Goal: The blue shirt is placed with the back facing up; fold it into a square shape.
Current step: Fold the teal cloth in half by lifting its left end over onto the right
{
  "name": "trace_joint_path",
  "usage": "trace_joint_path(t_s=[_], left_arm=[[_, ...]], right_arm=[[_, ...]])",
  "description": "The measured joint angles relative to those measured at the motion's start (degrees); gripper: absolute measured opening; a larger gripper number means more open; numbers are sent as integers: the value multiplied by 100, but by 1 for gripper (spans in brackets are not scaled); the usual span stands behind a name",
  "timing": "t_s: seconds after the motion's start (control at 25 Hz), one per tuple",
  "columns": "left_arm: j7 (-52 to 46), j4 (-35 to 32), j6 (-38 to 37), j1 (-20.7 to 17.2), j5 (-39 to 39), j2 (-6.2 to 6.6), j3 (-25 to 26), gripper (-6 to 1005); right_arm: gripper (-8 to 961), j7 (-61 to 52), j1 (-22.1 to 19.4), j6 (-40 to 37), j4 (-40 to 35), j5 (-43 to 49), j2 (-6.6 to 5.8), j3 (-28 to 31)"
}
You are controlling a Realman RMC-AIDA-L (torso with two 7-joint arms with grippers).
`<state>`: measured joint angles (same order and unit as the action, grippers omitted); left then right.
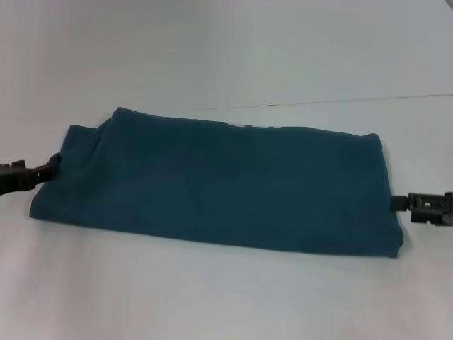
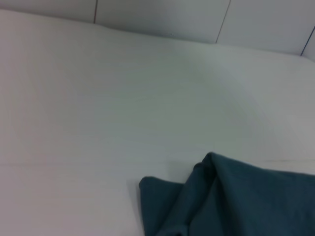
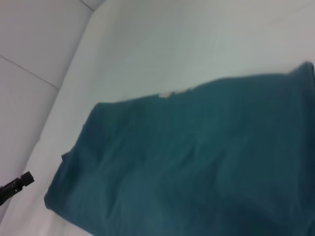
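You have the white table (image 1: 226,49) filling every view, and the shirt (image 1: 219,184) lies across its middle as a long folded band running left to right, plain teal side up. Its far edge shows a small sliver of white (image 1: 237,125) peeking out — also visible in the right wrist view along the shirt's (image 3: 197,157) far edge. The left end is bunched, with a raised fold near the far-left corner; the left wrist view shows that rumpled corner of the shirt (image 2: 231,201) lying on the bare table. The right end is squarer and flatter, its near corner slightly rounded.

Your left gripper (image 1: 49,168) sits at the shirt's left end, its tip over the cloth edge there; it is open, not clenched on the fabric. It also shows as a small dark tip (image 3: 19,183) in the right wrist view, just beside the shirt's corner.

Your right gripper (image 1: 400,203) is at the shirt's right edge, a little above the table — but the grip cannot be told.
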<state>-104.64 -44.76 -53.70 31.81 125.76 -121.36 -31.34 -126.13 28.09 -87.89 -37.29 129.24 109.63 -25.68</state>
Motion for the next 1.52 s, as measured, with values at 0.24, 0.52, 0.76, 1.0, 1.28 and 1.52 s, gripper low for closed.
trace_joint_path(t_s=[0.24, 0.52, 0.76, 1.0, 1.28, 1.52], left_arm=[[-2, 26, 24, -9, 31, -9, -17, 753], [29, 53, 22, -10, 43, -19, -37, 754], [36, 56, 24, -17, 45, -21, -39, 754], [37, 56, 2, -17, 45, -19, -39, 754], [36, 56, 10, -18, 44, -19, -39, 754], [34, 56, -10, -17, 45, -20, -39, 753]], right_arm=[[936, -174, -23, -1, 14, 342, 5, -15], [933, -173, 11, 80, 210, 375, 40, -18], [931, -136, 52, 351, 326, 383, 107, -142], [847, -101, 120, 532, 328, 383, 218, -241], [645, -146, 133, 541, 327, 382, 223, -530], [382, -120, 109, 579, 280, 376, 218, -496]])
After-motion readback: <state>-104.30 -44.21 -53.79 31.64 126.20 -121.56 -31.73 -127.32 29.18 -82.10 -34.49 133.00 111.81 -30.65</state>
